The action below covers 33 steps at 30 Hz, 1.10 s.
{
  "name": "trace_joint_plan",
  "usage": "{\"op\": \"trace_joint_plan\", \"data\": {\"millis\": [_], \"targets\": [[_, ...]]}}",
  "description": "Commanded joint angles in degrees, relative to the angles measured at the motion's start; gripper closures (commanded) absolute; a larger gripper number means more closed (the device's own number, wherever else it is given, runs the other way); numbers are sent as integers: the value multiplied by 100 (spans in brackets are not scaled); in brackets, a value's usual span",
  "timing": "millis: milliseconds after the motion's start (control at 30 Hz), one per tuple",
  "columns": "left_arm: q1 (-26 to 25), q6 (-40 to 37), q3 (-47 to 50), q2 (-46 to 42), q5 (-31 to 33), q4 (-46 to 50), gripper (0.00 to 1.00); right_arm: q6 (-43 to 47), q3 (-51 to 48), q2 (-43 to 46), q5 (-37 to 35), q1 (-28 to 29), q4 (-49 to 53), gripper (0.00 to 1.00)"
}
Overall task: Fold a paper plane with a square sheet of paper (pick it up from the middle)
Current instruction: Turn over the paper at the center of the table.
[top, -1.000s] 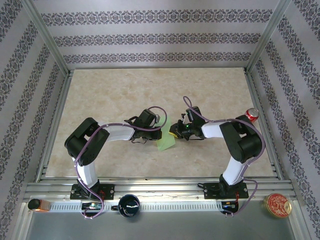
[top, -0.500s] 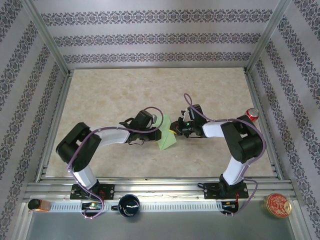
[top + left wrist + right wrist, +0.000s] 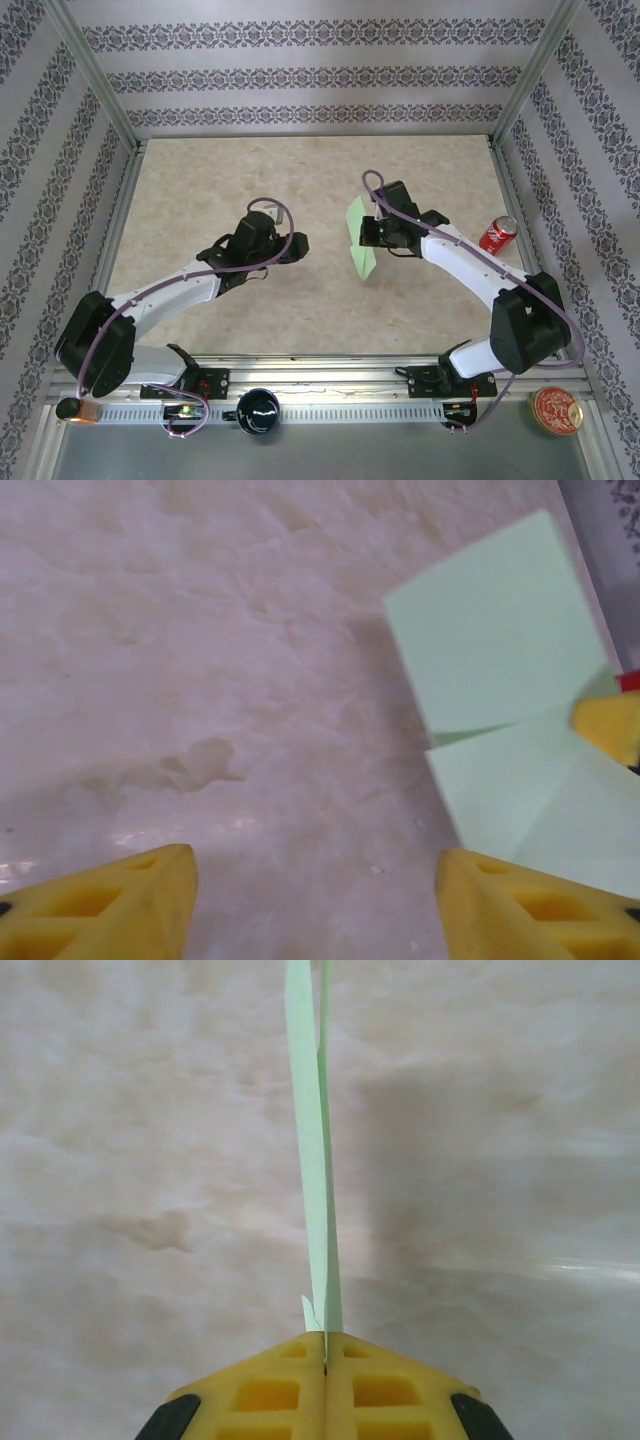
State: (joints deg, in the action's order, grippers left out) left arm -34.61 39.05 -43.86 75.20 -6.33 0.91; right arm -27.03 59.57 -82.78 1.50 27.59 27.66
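Showing creases, the light-green paper (image 3: pixel 490 645) is folded double.

Was a thin, plain light-green sheet of paper (image 3: pixel 360 240), folded double, with a slanted crease across its flat face. Stood on edge, nearly vertical, clear of the table (image 3: pixel 200 190) near its middle. Was pinched near its middle by the closed right gripper (image 3: pixel 325 1338).

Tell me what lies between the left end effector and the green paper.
Only bare tabletop lies between the left end effector and the green paper, as the top external view shows.
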Motion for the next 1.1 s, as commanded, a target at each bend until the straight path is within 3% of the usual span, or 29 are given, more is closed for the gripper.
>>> {"op": "trace_joint_plan", "data": {"millis": [0,167,300,433,733,833,933,1067], "targets": [[182,201,173,-327,311,238,33,786,421,-29,-2392,343,1568,100],[358,410,422,-740,564,351,33,766,565,-304,-3177,699,1523,100],[507,656,561,-1201,1076,865,34,722,918,-1035,-3709,1226,1632,100],[742,877,662,-1671,1412,1440,35,521,1327,-1798,-3800,1707,1757,100],[1044,1013,985,-2423,1398,1687,37,-104,1891,-2470,-1230,1969,1111,92],[1042,996,929,-2233,1185,1579,37,-63,2115,-2649,-440,1947,1011,83],[1044,905,757,-1820,766,1400,37,-76,1997,-2536,630,1785,620,66],[1036,837,561,-1174,76,1061,39,-330,1303,-1966,1438,1430,-182,64]]}}
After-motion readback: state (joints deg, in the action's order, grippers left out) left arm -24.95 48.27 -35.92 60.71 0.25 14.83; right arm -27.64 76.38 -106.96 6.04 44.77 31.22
